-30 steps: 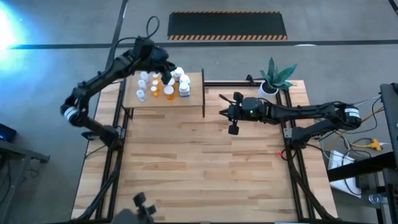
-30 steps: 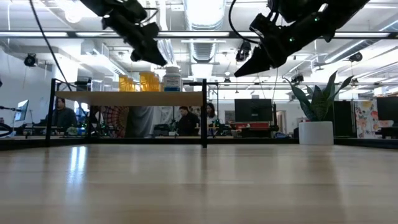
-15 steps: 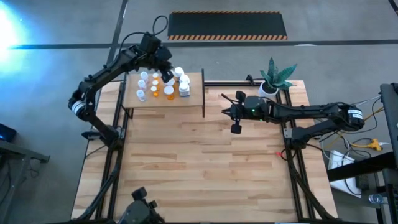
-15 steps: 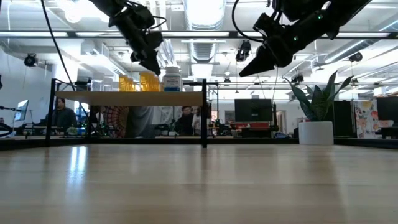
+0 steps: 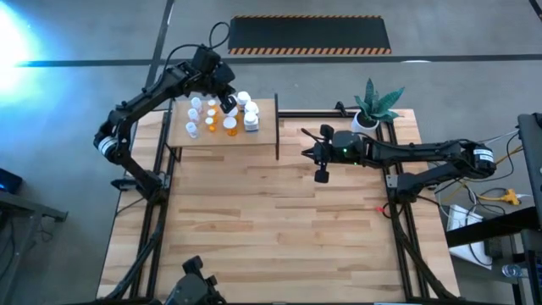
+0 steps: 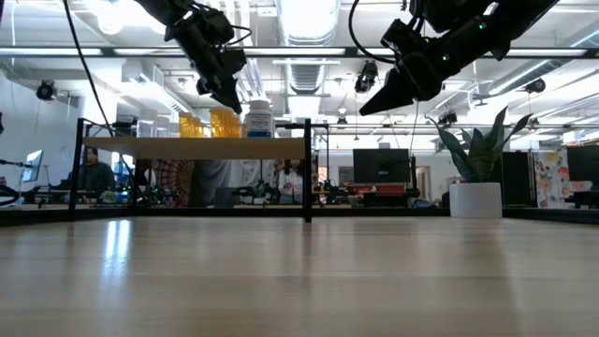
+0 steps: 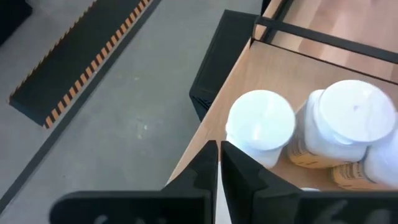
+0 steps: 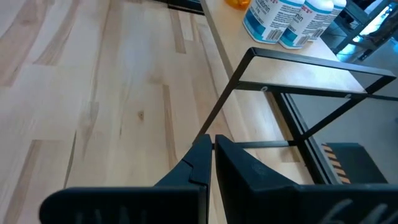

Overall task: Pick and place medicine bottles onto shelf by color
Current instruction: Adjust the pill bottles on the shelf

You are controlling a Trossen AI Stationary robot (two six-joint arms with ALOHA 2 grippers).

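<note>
Bright overhead ceiling lights (image 6: pixel 304 14) wash the room evenly; blue-white glare flares on the floor (image 5: pixel 21 38), and bottle caps (image 7: pixel 261 121) near the jaws look soft

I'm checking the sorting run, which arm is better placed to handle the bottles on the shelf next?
Left. Its end effector hangs directly above the medicine bottles on the shelf, while the right end effector hovers over bare table beyond the divider.

The planked wooden counter (image 5: pixel 271 220) carries a small raised shelf (image 5: pixel 262 135) at its far left corner, a light board on black posts with a dark upright divider (image 5: pixel 277 127) at its right edge. The medicine bottles (image 5: pixel 222 114) stand clustered on the shelf, orange, white and clear-bluish. A white pot with a green plant (image 5: pixel 373 106) stands at the counter's far right corner.
</note>
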